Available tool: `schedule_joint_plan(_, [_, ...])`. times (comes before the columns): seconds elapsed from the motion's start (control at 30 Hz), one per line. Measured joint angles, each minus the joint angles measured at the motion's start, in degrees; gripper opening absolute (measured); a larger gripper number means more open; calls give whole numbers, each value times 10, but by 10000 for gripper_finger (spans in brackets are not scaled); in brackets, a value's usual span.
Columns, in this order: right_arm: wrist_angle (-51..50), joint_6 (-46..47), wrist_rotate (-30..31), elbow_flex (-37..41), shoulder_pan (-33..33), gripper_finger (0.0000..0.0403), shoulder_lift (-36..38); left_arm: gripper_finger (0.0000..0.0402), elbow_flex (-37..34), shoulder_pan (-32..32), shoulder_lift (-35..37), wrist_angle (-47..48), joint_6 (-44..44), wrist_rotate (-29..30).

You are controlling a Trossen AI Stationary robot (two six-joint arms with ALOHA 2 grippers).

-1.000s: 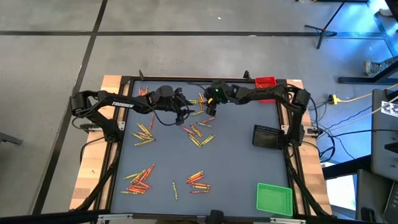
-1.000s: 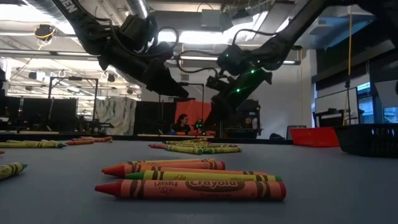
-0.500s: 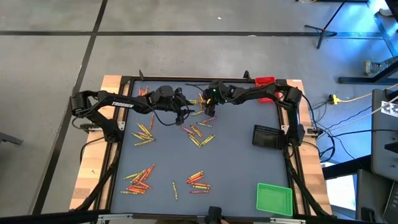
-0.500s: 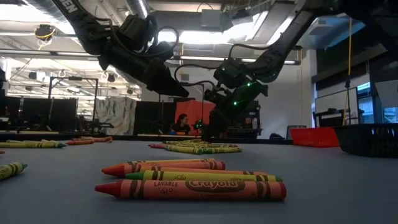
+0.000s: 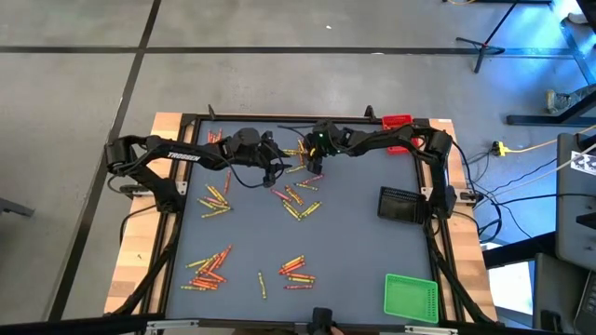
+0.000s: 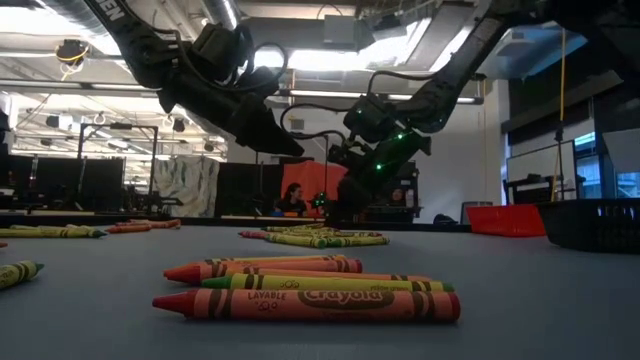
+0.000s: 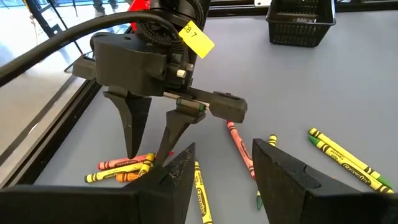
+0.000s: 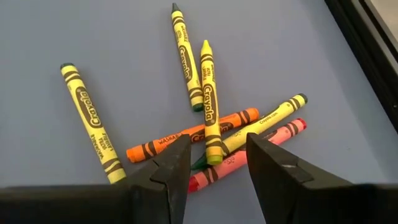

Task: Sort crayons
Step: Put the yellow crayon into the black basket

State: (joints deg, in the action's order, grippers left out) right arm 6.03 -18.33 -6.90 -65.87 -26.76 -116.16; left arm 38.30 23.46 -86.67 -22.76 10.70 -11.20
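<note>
- Grey worktop (image 5: 354, 233) with a dark frame fills the view from above, and crayons (image 5: 296, 200) lie on it in little heaps.
- Right gripper (image 5: 315, 168) hangs low over a heap near the far edge. Its two fingers are apart and hold nothing.
- Right under it, in its own wrist view, lies a yellow crayon (image 8: 209, 102) across an orange crayon (image 8: 191, 137), with a pink-red crayon (image 8: 249, 152) beside them.
- To do this step well, I think the gripper should drop straight down with one finger on each side of the yellow crayon only. The crayons touch, so a sloppy pinch could lift two or push the heap away.
- Left gripper (image 5: 277, 171) waits just beside the right one, a bit above the worktop. Its fingers are apart too and empty.
- Both arms reach in from the sides and bend down at the wrist, so the grippers nearly meet.
- More crayons sit near the front edge (image 6: 310, 302).
- A red tray (image 5: 398, 122), a black tray (image 5: 402, 204) and a green tray (image 5: 411, 298) wait along the right side.
</note>
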Motion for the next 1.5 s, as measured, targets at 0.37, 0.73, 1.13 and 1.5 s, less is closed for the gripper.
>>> schedule_joint_plan(0.37, [0, -11, 9, 0, -4, 61, 0, 144, 0, 0, 0, 0, 0, 0])
schedule_joint_plan(0.73, [2, -32, 2, 0, -4, 2, 0, 144, 0, 0, 0, 0, 0, 0])
schedule_joint_plan(1.13, [-30, -32, 13, 1, -3, 0, 31, 144, 0, 0, 0, 0, 0, 0])
schedule_joint_plan(1.5, [-68, 25, 4, 1, -3, 18, 83, 144, 0, 0, 0, 0, 0, 6])
